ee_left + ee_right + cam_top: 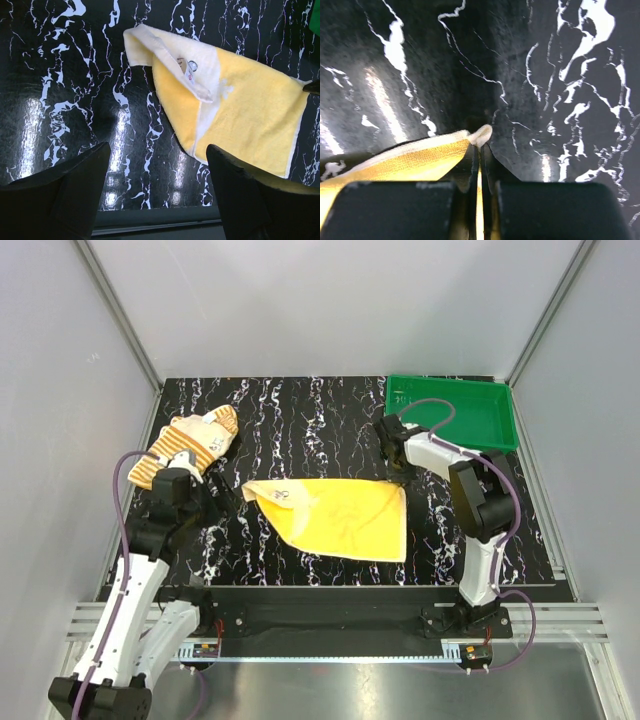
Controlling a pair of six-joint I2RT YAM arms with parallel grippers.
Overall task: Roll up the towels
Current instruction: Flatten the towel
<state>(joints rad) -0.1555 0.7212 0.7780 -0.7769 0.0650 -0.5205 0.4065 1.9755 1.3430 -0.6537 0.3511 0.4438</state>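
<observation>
Yellow towel (345,522) lay on worktop (300,420), corner pinched in clenched right gripper (481,148); left gripper (157,152) hung released, empty, yellow towel just ahead, striped towel (185,445) close beside.

plain towel (345,520): bright yellow, cream edge
striped towel (185,445): orange-yellow stripes, seemingly cream between
tray (490,420): green
table (300,420): black, white veining

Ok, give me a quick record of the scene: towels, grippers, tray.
yellow towel: spread in the middle, left corner folded over
striped towel: bunched at far left
right gripper: shut on yellow towel's far right corner
left gripper: open, above table left of yellow towel, holding nothing
tray: green, far right corner
</observation>
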